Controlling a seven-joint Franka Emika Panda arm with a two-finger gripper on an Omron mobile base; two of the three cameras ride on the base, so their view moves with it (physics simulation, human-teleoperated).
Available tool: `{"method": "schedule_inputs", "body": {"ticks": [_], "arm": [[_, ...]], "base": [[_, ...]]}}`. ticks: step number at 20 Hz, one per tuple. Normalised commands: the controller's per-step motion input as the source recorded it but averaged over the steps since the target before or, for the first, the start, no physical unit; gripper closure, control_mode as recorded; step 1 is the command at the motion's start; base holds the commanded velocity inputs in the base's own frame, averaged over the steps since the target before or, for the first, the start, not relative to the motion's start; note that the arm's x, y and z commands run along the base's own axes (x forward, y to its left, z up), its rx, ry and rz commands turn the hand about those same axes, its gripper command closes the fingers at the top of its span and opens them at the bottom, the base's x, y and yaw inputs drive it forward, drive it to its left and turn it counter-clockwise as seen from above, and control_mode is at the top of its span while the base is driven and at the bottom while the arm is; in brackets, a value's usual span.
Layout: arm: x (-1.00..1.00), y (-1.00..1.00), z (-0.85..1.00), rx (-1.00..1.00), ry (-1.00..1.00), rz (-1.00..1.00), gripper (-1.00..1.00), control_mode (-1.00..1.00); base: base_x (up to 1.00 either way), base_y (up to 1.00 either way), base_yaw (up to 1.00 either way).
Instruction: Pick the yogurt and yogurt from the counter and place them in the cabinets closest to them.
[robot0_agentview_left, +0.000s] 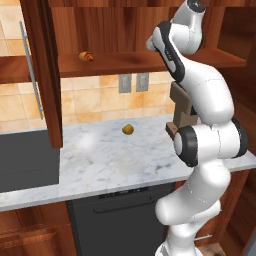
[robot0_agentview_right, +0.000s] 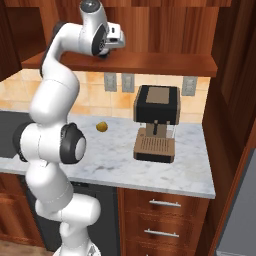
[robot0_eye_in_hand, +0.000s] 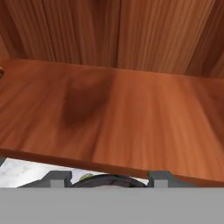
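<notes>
One yogurt cup is in my gripper; the other is out of view. My gripper (robot0_agentview_right: 121, 40) is raised to the open wall cabinet, level with its wooden inner shelf (robot0_agentview_right: 150, 62). In the hand view the fingertips (robot0_eye_in_hand: 59, 178) stand far apart at the bottom, with the yogurt cup held between them, facing the bare shelf (robot0_eye_in_hand: 122, 118) and the cabinet's back wall. The marble counter (robot0_agentview_left: 100, 160) lies below. From the left, the arm covers the hand, and the shelf (robot0_agentview_left: 150, 62) runs behind it.
A brown croissant-like pastry (robot0_agentview_left: 86, 56) lies on the shelf's left part. A yellow-brown ball (robot0_agentview_left: 128, 129) (robot0_agentview_right: 102, 126) rests on the counter. A coffee machine (robot0_agentview_right: 155, 125) stands to the right. The open cabinet door (robot0_agentview_left: 42, 75) hangs at the left.
</notes>
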Motion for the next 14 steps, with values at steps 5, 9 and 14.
{"method": "schedule_inputs", "body": {"ticks": [5,9,14], "arm": [[0.24,0.00,-0.20,-0.01,0.03,0.00,1.00,-1.00],[0.28,0.00,-0.19,-0.02,0.03,0.00,1.00,-1.00],[0.42,0.00,-0.06,0.00,0.01,0.00,1.00,-1.00]], "base": [[0.00,0.00,0.00],[0.00,0.00,0.00],[0.00,0.00,0.00]]}}
